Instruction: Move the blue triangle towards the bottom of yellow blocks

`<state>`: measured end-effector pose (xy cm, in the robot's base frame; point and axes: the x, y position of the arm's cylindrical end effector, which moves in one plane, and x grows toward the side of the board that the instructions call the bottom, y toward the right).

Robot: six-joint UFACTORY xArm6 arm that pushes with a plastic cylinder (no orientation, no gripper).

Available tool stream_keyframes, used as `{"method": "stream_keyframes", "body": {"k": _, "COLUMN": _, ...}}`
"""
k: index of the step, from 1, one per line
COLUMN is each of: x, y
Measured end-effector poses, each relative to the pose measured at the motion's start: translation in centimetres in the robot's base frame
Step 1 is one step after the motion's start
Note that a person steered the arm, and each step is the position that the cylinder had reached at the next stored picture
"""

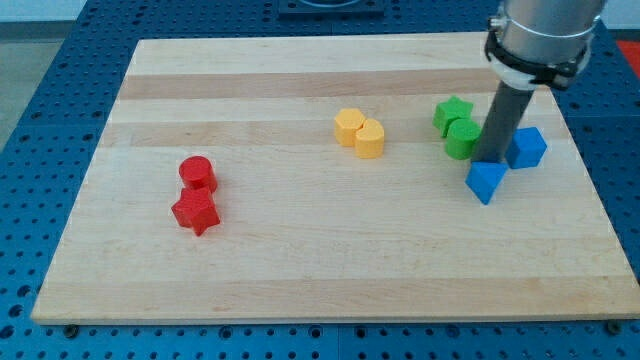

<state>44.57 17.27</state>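
Just then my tip [489, 161] stood at the view's right side of the wooden board [300, 260], its lower end touching or all but touching the top edge of the blue triangle [486, 182], which lay directly below it. I had no pincer to release or clench; the arm ended in the bare dark rod, grasping nothing. A blue cube [527, 148] sat just to the right of the rod, and on its left were two green blocks, a green star [452, 113] above and a green cylinder [462, 139] below, touching each other, the cylinder close against the rod. The two yellow blocks, a yellow hexagon [349, 127] and a yellow heart [370, 139], sat pressed together near the board's middle, well apart from the triangle and to its upper left. Far off on the view's left a red cylinder [198, 173] rested against a red star [196, 212] below it.
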Motion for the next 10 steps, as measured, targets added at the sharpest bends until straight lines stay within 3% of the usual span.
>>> {"method": "stream_keyframes", "body": {"k": 3, "x": -7.4, "y": 3.1}}
{"method": "stream_keyframes", "body": {"k": 4, "x": -7.1, "y": 7.7}}
{"method": "stream_keyframes", "body": {"k": 5, "x": -3.2, "y": 8.3}}
{"method": "stream_keyframes", "body": {"k": 7, "x": 8.0, "y": -3.3}}
{"method": "stream_keyframes", "body": {"k": 8, "x": 9.3, "y": -4.5}}
{"method": "stream_keyframes", "body": {"k": 9, "x": 9.3, "y": -1.7}}
{"method": "stream_keyframes", "body": {"k": 10, "x": 9.2, "y": -4.1}}
